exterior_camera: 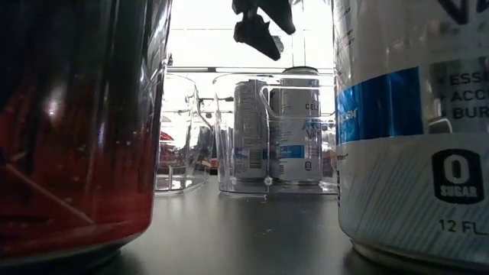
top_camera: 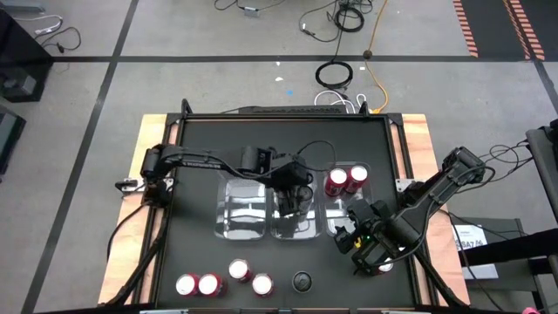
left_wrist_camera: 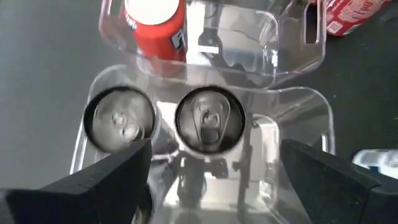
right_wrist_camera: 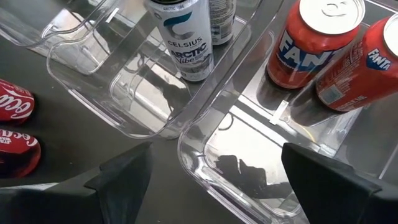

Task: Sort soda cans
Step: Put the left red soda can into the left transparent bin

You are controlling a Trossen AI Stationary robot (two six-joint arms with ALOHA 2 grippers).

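Note:
My left gripper (top_camera: 294, 199) (left_wrist_camera: 214, 180) hangs open above the middle clear bin (top_camera: 292, 228), holding nothing. Two white-and-blue cans with silver tops (left_wrist_camera: 209, 119) (left_wrist_camera: 118, 121) stand upright in that bin, below and between the fingers, with a third can partly hidden by the left finger. In the low view they show as (exterior_camera: 279, 126), with the gripper (exterior_camera: 260, 27) high above them. My right gripper (top_camera: 349, 240) (right_wrist_camera: 214, 180) is open and empty over the near end of the right bin (right_wrist_camera: 249, 155). At that bin's far end stand two red cans (right_wrist_camera: 317, 37) (right_wrist_camera: 367, 62) (top_camera: 346, 179).
A third clear bin (top_camera: 240, 209) lies left of the middle one. Several red cans (top_camera: 209, 284) (top_camera: 250, 276) and one dark-topped can (top_camera: 302, 281) stand near the table's near edge. In the low view, a red can (exterior_camera: 76, 122) and a white can (exterior_camera: 412, 130) stand close to the camera.

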